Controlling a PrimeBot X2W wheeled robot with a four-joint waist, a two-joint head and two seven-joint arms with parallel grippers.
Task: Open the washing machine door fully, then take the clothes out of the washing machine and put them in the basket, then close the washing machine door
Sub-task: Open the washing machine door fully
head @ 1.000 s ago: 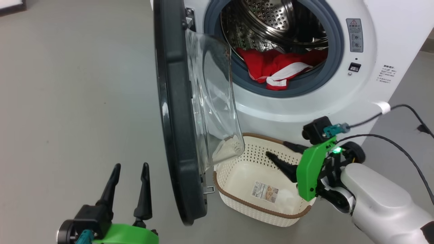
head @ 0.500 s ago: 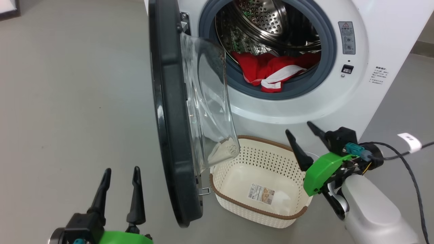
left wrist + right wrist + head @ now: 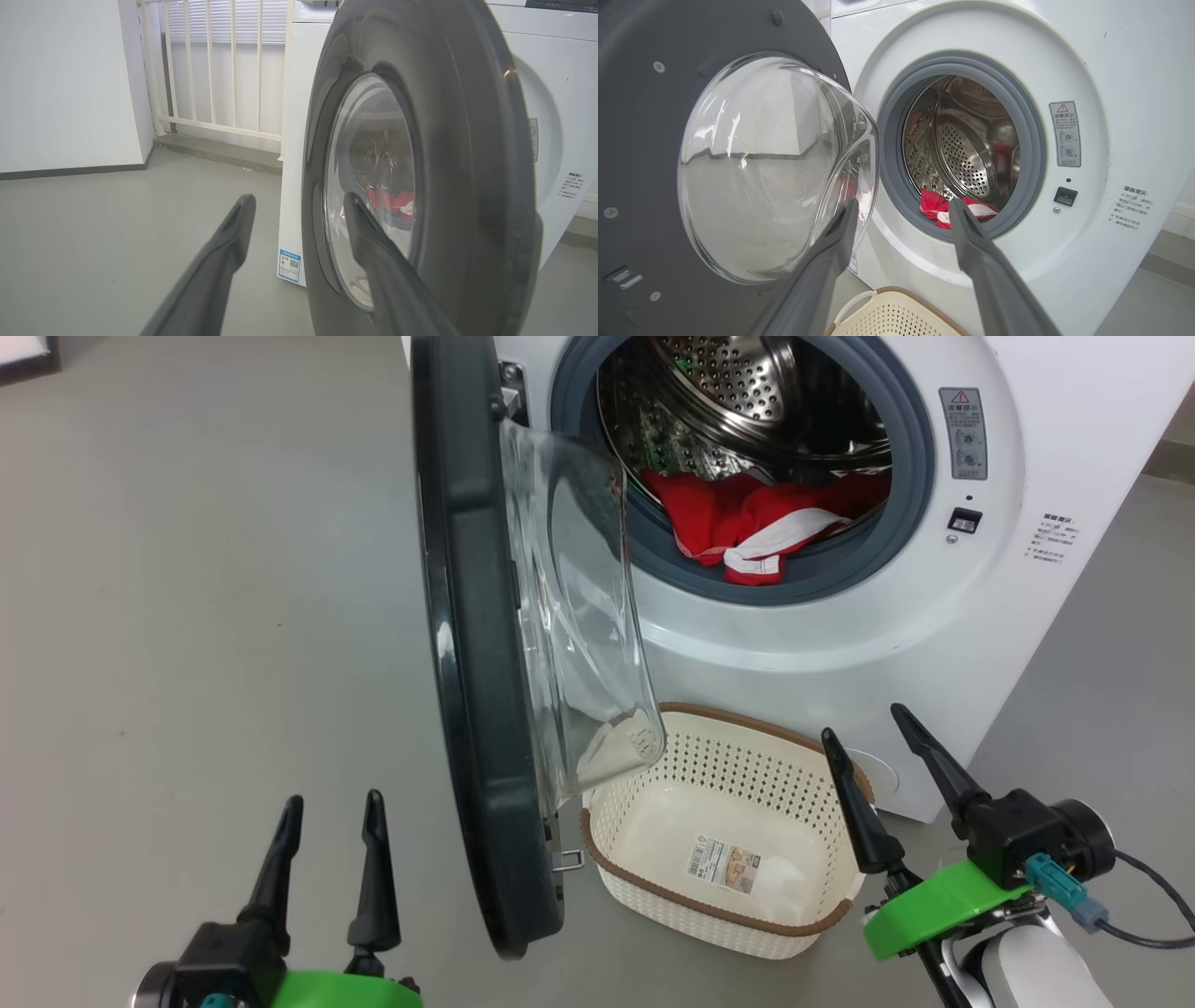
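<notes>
Right gripper (image 3: pixel 863 721), fingers apart and empty, hovers by the right rim of the basket (image 3: pixel 728 758), pointing up at the mouth of the washing machine (image 3: pixel 840 644). The red clothes (image 3: pixel 747 518) lie heaped on the lower lip of the drum (image 3: pixel 747 392), above and ahead of it. Left gripper (image 3: pixel 334 796), also parted and empty, sits outside the washing machine door (image 3: pixel 467 663), which stands between it and the drum, so the right arm looks better placed.

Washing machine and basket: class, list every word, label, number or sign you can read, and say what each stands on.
No text reads clearly.
Warning sticker on the washing machine front: red triangle sign, characters too small.
Printed notice beside it: Chinese characters, blurred.
Blue label on the machine's side: QR code, text too small.
Paper label in the basket: barcode and picture, print too small.
</notes>
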